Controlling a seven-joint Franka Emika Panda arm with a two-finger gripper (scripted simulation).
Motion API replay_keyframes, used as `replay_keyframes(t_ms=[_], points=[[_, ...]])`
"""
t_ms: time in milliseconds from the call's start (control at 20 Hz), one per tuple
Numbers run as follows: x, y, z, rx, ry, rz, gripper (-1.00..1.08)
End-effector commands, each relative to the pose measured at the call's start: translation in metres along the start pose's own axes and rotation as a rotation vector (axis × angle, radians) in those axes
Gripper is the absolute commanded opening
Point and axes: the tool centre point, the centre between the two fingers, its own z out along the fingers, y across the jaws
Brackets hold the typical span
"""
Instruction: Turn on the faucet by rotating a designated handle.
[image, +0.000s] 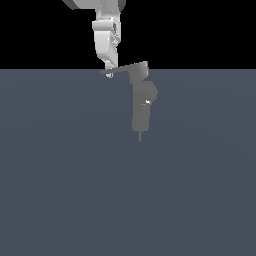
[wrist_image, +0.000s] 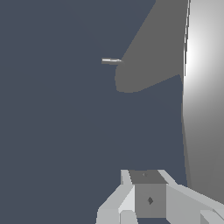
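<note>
The faucet (image: 141, 105) is a grey upright column with a rounded side bulge and a thin pin tip (image: 140, 136) at its lower end. The handle (image: 125, 68) is a long flat grey lever running from a boxy hub (image: 140, 71) to a point at the exterior view's left. My gripper (image: 109, 73) hangs from the white arm at the lever's pointed end, touching or nearly touching it. In the wrist view the fingers (wrist_image: 150, 199) sit together, shut, with the bright lever face (wrist_image: 203, 87) right beside them. The faucet body (wrist_image: 151, 57) and pin tip (wrist_image: 111, 61) lie beyond.
A flat dark blue-grey floor (image: 65, 175) spreads around the faucet. The white arm (image: 106, 35) comes down from the top of the exterior view. Nothing else shows.
</note>
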Motion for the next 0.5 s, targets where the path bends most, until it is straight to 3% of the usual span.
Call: replay_keyframes(t_ms=[0, 450], points=[[0.0, 0.005, 0.0, 0.0, 0.0, 0.0, -1.0], [-0.001, 0.023, 0.0, 0.0, 0.0, 0.0, -1.0]])
